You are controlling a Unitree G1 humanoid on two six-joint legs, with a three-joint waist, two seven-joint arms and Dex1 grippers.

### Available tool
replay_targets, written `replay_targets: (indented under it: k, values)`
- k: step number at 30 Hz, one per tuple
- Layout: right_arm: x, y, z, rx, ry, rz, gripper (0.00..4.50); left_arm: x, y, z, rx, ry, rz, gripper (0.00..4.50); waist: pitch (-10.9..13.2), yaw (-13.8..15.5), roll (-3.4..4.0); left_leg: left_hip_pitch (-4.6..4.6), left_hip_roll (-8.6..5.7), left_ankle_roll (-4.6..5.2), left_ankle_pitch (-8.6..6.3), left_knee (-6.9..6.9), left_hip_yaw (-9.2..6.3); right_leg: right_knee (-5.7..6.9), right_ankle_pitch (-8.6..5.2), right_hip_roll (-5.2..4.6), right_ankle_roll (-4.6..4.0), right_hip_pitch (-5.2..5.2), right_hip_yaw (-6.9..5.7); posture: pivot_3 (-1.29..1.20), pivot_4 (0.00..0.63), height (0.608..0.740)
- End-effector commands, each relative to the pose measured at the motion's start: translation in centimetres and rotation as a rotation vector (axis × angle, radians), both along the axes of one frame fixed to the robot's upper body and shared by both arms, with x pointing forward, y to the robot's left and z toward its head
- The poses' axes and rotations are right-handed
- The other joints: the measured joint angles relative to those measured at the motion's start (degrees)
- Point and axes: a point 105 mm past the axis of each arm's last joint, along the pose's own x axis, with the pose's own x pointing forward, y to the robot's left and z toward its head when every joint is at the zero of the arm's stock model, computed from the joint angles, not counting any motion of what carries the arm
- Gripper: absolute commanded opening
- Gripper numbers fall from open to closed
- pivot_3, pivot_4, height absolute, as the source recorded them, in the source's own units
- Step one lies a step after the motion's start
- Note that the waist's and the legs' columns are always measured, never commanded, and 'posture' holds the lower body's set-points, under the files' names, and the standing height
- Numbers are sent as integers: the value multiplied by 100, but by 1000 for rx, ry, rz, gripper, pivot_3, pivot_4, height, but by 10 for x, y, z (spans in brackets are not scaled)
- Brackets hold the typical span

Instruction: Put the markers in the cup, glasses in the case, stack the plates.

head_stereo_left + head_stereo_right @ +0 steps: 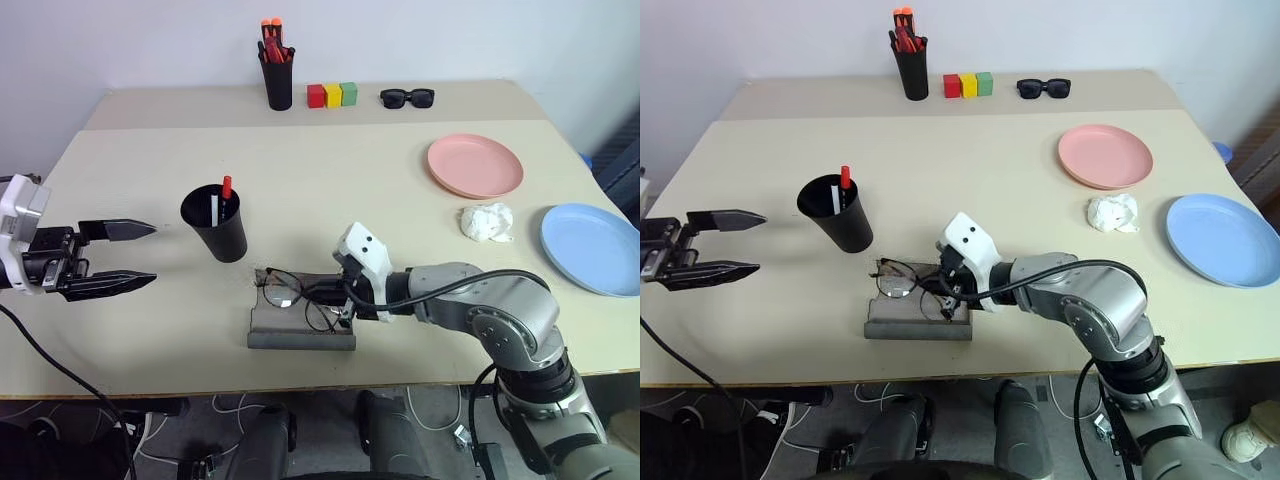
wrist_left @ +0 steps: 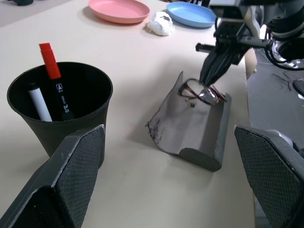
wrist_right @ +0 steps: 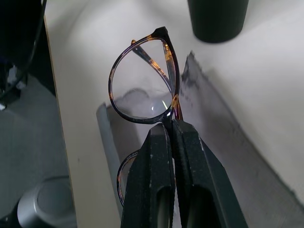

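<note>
Two markers [image 2: 47, 83] stand in the cup [image 1: 215, 225]; right gripper [image 3: 171, 124], pinching the glasses [image 3: 142, 88], holds them over the open case [image 1: 300, 325]; left gripper [image 1: 125, 255] gapes empty; plates [image 1: 475, 165] unstacked by the table's right edge.

Light: you get even, bright overhead room light, no glare on the table [image 1: 330, 180] | Shadows: soft and short beside the cup [image 1: 215, 222] and the plates [image 1: 475, 165] | Focus: head views sharp; right wrist view shows its near fingers [image 3: 156, 180] sharply
</note>
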Motion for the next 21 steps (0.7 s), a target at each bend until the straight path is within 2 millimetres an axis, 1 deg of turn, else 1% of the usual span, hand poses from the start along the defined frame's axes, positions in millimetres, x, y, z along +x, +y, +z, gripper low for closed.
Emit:
replay_targets:
  k: [1, 9, 11, 17, 21]
  values:
    - [-6, 5, 3, -11, -75, 68, 37, -3, -1, 10, -8, -38, -12, 4500, 0, -1, 0, 0, 0, 0, 0, 0, 0, 0, 0, 0, 0, 0, 0, 0, 150, 740]
    - [-2, 6, 0, -46, -139, 106, 37, -2, -5, 11, -10, -43, -26, 4500, 0, 2, -1, 1, 0, 0, 0, 0, 0, 0, 0, 0, 0, 1, 0, 0, 150, 740]
    - [-2, 7, -2, -24, -87, 94, 37, -2, -5, 11, -16, -36, -28, 4500, -1, 2, -1, 1, 0, 0, 0, 0, 0, 0, 0, 0, 0, 1, 0, 0, 150, 740]
    - [10, 7, 8, -19, -114, 67, 37, -1, -7, 11, -16, -34, -32, 4500, 0, 1, 0, 1, 0, 0, 0, 0, 0, 0, 0, 0, -1, 0, 0, 0, 150, 740]
    - [11, 6, 0, -77, -145, 93, 37, -1, -9, 10, -13, -35, -37, 4500, 0, 7, -1, 1, 0, 0, 0, 0, 0, 0, 0, 0, 0, 1, 0, 0, 150, 740]
